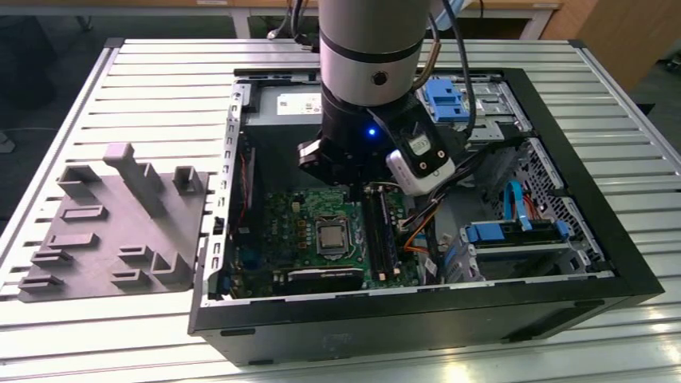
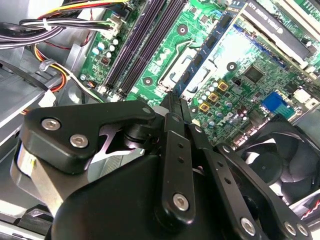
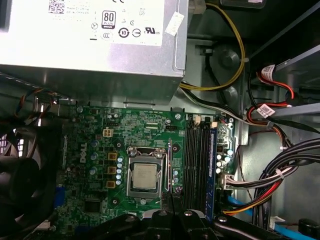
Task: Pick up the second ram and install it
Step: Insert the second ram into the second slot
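We judge that a slight tilt or sideways offset could jam or bend the second ram, a thin dark strip seen edge-on, which the claw grips tightly low above the green motherboard, just short of the long black sockets.

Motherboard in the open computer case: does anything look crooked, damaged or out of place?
Nothing stands out. The motherboard lies flat, the processor sits square on it, and the cables run beside the board. The gripper hangs above it.
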Tool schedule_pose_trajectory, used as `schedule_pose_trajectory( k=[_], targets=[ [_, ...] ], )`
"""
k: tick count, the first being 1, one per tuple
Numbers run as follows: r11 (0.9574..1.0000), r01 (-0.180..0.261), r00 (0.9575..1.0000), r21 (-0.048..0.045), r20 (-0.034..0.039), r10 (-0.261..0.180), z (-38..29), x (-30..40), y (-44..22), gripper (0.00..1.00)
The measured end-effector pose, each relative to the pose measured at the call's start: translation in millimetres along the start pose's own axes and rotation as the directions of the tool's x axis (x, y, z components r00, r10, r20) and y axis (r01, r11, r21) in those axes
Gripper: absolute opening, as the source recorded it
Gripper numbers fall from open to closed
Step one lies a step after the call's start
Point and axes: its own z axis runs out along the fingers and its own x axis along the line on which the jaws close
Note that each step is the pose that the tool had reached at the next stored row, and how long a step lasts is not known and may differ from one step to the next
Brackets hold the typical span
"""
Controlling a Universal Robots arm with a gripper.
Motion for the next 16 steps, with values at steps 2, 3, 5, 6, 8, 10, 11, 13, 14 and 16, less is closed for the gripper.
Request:
schedule_pose_trajectory(
  k=[2,3,5,6,8,10,11,13,14,16],
  targets=[
    [1.0,-0.001,1.0,0.0001,0.0,0.001,0.3,-0.3,0.0,0.11],
    [1.0,-0.001,1.0,0.0,0.0001,0.001,0.5,-0.5,0.0,0.11],
    [1.0,-0.002,1.0,0.0001,0.0001,0.002,0.8,-0.8,-0.1,0.11],
    [1.0,-0.003,1.0,0.0,0.0002,0.003,1.0,-1.0,-0.1,0.11],
    [1.0,-0.003,1.0,0.0001,0.0002,0.003,1.3,-1.3,-0.1,0.11],
    [1.0,-0.004,1.0,0.0002,0.0002,0.004,1.6,-1.5,-0.2,0.11],
    [1.0,-0.004,1.0,0.0001,0.0002,0.004,2.6,-1.5,-0.2,0.11],
    [1.0,-0.004,1.0,0.0001,0.0002,0.004,2.9,-1.5,-0.2,0.11],
    [1.0,-0.004,1.0,0.0,0.0002,0.004,3.1,-1.4,-0.2,0.11],
    [1.0,-0.004,1.0,-0.0001,0.0003,0.004,3.5,-1.4,-0.3,0.11]
  ],
)
